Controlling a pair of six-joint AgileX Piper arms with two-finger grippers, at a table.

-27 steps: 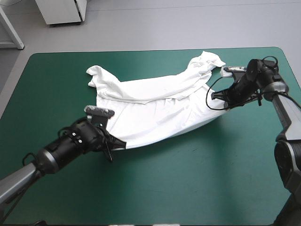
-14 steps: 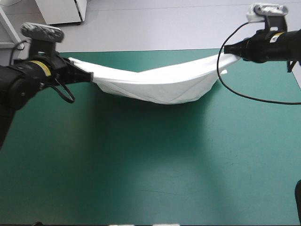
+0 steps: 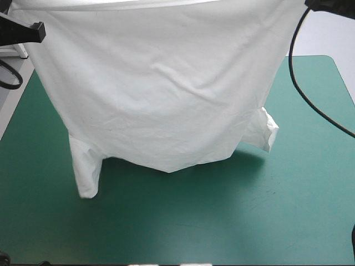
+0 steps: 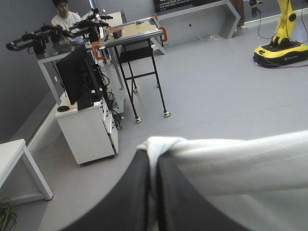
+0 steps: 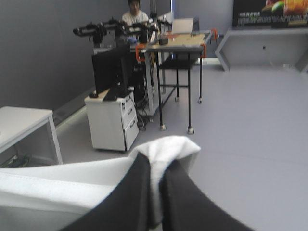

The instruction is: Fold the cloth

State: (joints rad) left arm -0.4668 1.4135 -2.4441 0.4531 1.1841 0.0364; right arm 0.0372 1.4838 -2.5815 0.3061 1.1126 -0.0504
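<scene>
Above the table (image 3: 310, 216), left tool (image 4: 152, 156) and right tool (image 5: 157, 162) pinch one T-shirt (image 3: 166, 94), two sleeves (image 3: 86, 172) dangling.

No legible txt anywhere.

Black-finned left pincer (image 4: 153, 158), right pincer (image 5: 158, 166)

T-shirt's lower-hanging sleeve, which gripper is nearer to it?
Left. The left gripper holds the T-shirt by the corner above that sleeve; the right gripper holds the opposite corner.
</scene>
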